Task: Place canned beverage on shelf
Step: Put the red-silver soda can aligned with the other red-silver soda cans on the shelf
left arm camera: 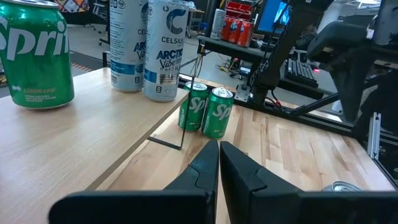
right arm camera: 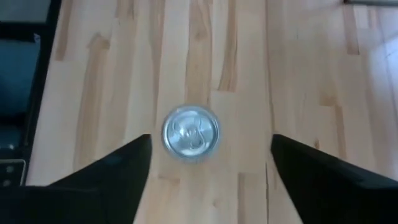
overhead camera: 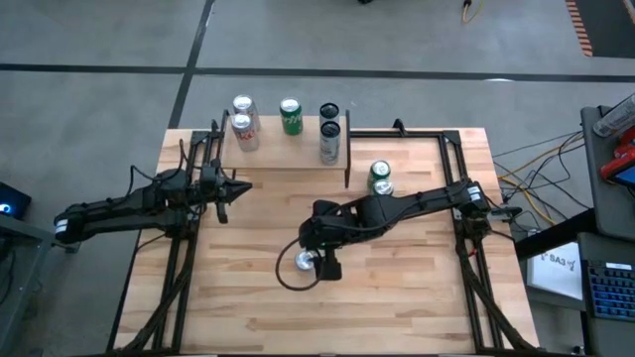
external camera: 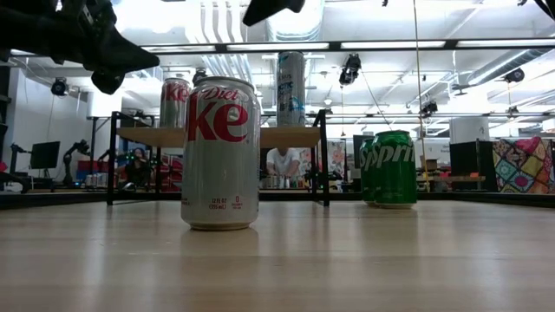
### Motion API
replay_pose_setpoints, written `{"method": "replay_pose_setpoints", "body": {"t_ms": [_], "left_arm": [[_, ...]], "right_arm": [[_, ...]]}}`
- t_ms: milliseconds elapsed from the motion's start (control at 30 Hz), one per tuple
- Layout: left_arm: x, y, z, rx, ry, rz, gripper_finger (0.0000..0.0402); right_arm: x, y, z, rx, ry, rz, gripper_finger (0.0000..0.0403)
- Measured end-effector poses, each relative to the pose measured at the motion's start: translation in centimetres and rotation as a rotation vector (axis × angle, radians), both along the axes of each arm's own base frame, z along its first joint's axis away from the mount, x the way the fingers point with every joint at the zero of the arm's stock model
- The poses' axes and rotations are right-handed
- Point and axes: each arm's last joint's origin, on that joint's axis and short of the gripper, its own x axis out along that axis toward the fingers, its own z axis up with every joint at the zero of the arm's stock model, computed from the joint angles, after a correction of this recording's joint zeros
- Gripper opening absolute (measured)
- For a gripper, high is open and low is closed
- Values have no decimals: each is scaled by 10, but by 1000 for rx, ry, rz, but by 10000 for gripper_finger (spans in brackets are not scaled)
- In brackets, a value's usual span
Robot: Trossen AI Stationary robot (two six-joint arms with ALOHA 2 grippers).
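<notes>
Several cans already stand on the shelf [overhead camera: 288,157], but the Diet Coke can [overhead camera: 304,261] sits upright on the counter [overhead camera: 417,288] beneath the released right hand [overhead camera: 319,260], ungrasped.

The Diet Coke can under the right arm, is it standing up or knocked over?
Upright. The Diet Coke can stands on its base on the table, and from above its round top faces the right gripper, jaws open.

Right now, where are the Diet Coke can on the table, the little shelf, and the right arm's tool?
Diet Coke can [external camera: 220,156]: low view, on its label.
Shelf [overhead camera: 298,149]: high view, bare plank.
Right tool [right arm camera: 208,155]: right wrist view, gap between open fingers.
</notes>
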Motion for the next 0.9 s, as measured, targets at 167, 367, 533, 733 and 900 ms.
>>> {"method": "replay_pose_setpoints", "body": {"t_ms": [167, 367, 533, 733, 900], "left_arm": [[0, 0, 0, 7, 2, 0, 0], [0, 0, 0, 11, 3, -1, 0], [0, 0, 0, 21, 6, -2, 0], [0, 0, 0, 22, 5, -2, 0], [0, 0, 0, 25, 2, -2, 0]], "right_arm": [[7, 2, -4, -8, -36, 22, 362], [10, 4, -13, -7, -5, 15, 364], [11, 11, -16, 4, -16, 18, 364], [12, 14, -22, -29, -21, -7, 364], [14, 16, -27, -27, -39, -15, 364]]}}
